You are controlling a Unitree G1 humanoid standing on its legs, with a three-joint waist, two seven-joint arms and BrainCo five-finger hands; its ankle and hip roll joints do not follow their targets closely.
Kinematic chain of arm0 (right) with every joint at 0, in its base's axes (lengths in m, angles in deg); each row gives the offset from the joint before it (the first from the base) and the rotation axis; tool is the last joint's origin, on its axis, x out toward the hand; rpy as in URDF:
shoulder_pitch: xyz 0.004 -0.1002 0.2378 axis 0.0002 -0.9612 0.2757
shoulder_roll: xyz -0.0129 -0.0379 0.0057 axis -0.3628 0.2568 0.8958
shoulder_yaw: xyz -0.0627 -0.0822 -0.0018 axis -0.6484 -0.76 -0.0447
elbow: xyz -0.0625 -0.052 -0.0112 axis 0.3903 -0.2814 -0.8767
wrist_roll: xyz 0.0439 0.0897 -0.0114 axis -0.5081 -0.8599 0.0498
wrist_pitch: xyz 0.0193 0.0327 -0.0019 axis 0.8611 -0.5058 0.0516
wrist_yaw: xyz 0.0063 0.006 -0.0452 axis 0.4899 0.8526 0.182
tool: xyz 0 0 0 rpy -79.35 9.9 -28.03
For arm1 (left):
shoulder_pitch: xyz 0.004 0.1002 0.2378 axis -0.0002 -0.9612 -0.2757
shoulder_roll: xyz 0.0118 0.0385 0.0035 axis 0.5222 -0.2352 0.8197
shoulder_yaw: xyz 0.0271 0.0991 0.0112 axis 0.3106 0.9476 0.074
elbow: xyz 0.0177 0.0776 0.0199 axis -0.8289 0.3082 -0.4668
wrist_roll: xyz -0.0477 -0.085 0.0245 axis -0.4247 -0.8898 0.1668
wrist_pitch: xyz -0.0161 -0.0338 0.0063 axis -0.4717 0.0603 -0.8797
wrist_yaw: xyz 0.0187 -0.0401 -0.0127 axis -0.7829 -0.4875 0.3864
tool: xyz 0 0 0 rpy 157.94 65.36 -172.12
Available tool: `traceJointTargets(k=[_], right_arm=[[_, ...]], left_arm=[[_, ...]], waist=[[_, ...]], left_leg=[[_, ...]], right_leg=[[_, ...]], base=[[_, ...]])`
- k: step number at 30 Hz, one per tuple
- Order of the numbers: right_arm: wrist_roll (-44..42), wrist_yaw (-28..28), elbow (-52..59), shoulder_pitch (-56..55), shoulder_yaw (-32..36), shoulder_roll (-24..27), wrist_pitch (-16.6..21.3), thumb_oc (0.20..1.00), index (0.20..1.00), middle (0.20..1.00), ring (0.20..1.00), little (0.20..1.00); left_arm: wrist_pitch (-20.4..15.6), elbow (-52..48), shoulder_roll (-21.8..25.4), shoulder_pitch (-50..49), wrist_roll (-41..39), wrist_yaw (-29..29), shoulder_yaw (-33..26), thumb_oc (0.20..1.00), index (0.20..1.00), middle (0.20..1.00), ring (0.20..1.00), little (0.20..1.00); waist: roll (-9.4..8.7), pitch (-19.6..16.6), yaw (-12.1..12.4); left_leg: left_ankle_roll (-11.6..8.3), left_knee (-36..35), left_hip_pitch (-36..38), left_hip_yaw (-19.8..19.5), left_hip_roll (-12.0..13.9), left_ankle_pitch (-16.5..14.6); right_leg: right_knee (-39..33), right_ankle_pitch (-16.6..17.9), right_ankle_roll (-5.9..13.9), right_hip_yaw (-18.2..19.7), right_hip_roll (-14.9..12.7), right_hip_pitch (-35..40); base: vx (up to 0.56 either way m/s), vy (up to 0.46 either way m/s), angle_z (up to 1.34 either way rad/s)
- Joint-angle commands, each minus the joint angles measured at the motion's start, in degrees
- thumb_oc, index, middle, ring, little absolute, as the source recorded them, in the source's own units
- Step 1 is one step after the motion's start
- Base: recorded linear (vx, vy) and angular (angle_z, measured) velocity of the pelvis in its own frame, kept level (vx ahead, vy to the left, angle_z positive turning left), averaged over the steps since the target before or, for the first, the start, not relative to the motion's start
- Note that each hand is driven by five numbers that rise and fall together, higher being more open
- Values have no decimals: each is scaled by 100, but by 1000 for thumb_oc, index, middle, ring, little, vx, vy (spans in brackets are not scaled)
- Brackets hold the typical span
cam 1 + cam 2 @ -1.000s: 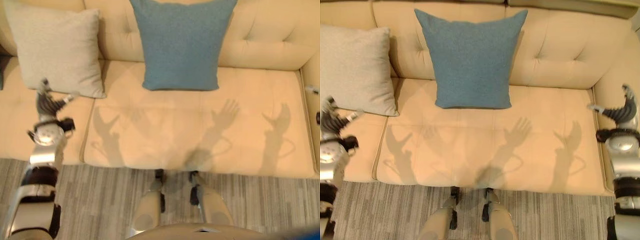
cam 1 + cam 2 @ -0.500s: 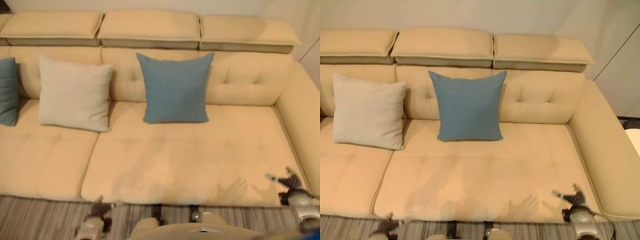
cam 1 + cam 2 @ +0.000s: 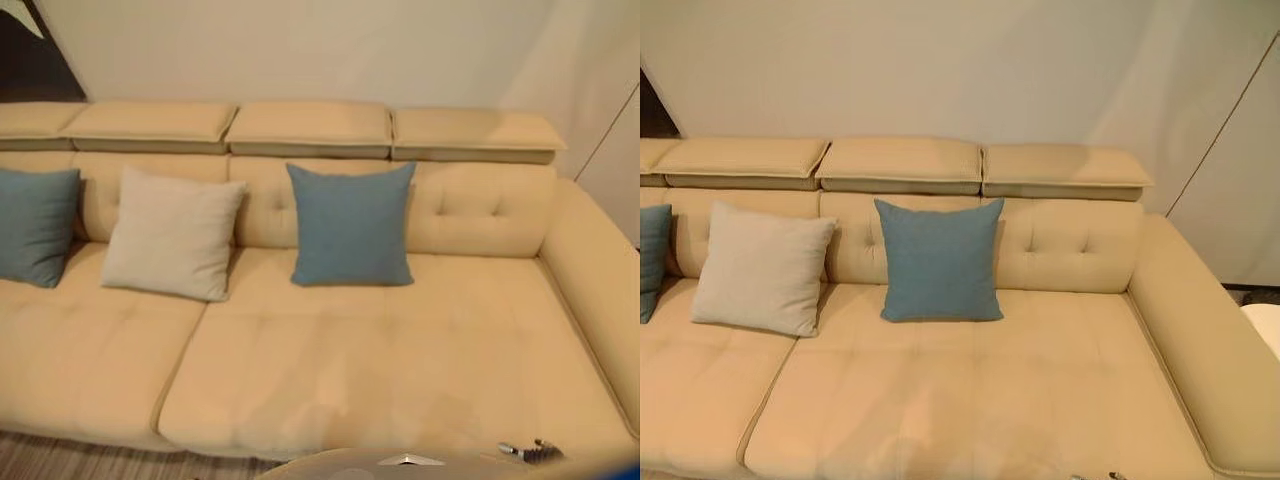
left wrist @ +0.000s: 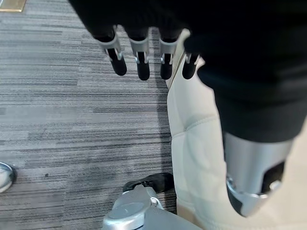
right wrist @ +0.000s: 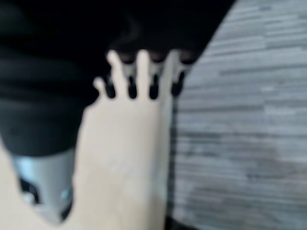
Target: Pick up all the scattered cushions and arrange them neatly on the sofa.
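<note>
A long cream leather sofa [image 3: 400,340] carries three square cushions upright against its backrest: a blue fabric cushion [image 3: 351,224] at the middle, a beige fabric cushion [image 3: 172,233] just beside it toward the sofa's left, and a second blue cushion [image 3: 34,225] further left. No writing is legible. The left hand [image 4: 144,52] and right hand [image 5: 144,76] hang with straight, relaxed fingers, empty, beside the sofa's front edge above grey striped carpet [image 4: 72,120].
</note>
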Motion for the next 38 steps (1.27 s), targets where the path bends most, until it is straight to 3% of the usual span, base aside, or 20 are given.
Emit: traceJointTargets(k=[1,3,5,6,8,10,12,14,17,21,24,26,29,38], right_arm=[[169,-122,-140,423,-142,-109,103,1000,1000,1000,1000,1000],[59,-217,-117,516,-150,-85,106,1000,1000,1000,1000,1000],[40,-225,-89,568,-175,-54,113,1000,1000,1000,1000,1000],[35,-308,-48,751,-250,35,137,1000,1000,1000,1000,1000],[52,-326,14,847,-282,70,133,1000,1000,1000,1000,1000],[90,-334,33,833,-292,58,123,1000,1000,1000,1000,1000],[144,-307,7,835,-239,42,75,1000,1000,1000,1000,1000],[190,-322,-22,856,-212,7,-6,1000,1000,1000,1000,1000],[275,-351,-85,943,-226,-58,-86,1000,1000,1000,1000,1000],[248,-309,-185,990,-260,-66,-122,1000,1000,1000,1000,1000],[245,-292,-273,919,-272,-59,-112,1000,1000,1000,1000,1000],[240,-276,-341,872,-257,-95,-126,1000,1000,1000,1000,1000],[244,-284,-413,822,-256,-125,-117,1000,1000,1000,1000,1000],[186,-276,-463,795,-315,-132,-73,1000,1000,1000,1000,1000]], left_arm=[[-52,-3,147,450,89,22,43,1000,1000,1000,1000,1000],[-84,-121,148,662,-5,-40,165,1000,1000,1000,1000,1000],[-109,-166,128,752,-38,-52,208,1000,1000,1000,1000,1000],[-171,-247,68,854,-129,-79,253,1000,1000,1000,1000,1000],[-176,-215,2,853,-156,-101,271,1000,1000,1000,1000,1000],[-182,-189,-40,835,-152,-108,284,1000,1000,1000,1000,1000],[-199,-166,-183,835,-80,-122,422,1000,1000,1000,1000,1000],[-199,-147,-180,863,-3,-140,471,1000,1000,1000,1000,1000],[-198,-151,-130,864,-74,-232,346,1000,1000,1000,1000,1000],[-129,-104,4,938,-40,-212,311,1000,1000,1000,1000,1000],[-103,-97,101,916,-63,-175,264,1000,1000,1000,1000,1000],[-102,-89,149,885,-56,-145,243,1000,1000,1000,1000,1000],[-150,-81,110,854,-54,-109,227,1000,1000,1000,1000,1000],[-123,-43,29,880,45,-30,375,1000,1000,1000,1000,1000]], waist=[[-279,636,30],[-347,721,-12],[-359,746,-13],[-387,911,105],[-360,944,108],[-305,908,120],[-170,823,16],[-144,836,32],[-67,897,198],[-13,934,141],[-2,823,129],[-57,729,188],[-185,518,223],[-225,358,81]], left_leg=[[-214,56,115,169,-87,-509],[-296,62,-310,-2,-113,-282],[-244,341,-501,-33,-151,-422],[-58,1945,-1084,-283,-388,-1237],[6,2730,-1224,-280,-433,-1476],[38,2661,-1090,-262,-447,-1609],[209,2005,-777,-187,-620,-1775],[319,1836,-766,-81,-740,-1793],[437,1634,-827,176,-817,-1635],[543,1360,-772,119,-848,-1466],[567,963,-603,-22,-833,-1294],[488,675,-462,-27,-820,-1218],[412,529,-518,118,-775,-1096],[258,56,-222,130,-672,-825]], right_leg=[[390,-1512,155,-135,-87,429],[211,-1415,99,-244,-72,210],[193,-1351,86,-256,-102,74],[292,-1185,147,-46,-203,-324],[282,-1059,181,128,-180,-505],[260,-989,223,242,-157,-533],[147,-675,401,416,-342,-678],[15,-373,540,415,-500,-814],[-27,-269,719,107,-676,-1078],[779,-672,561,308,-574,-1077],[1809,-1277,427,221,-534,-938],[1668,-1333,410,67,-505,-608],[591,-1151,490,-33,-385,-178],[27,-1046,436,-24,-225,168]], base=[[-330,-128,46],[-324,-69,61],[-257,70,55],[-300,199,25],[-244,285,-22],[-90,293,-21],[-207,498,-14],[-293,415,-34],[-349,317,-80],[-151,117,-54],[-37,-30,-27],[-14,-141,8],[-47,-162,0],[-28,-91,4]])
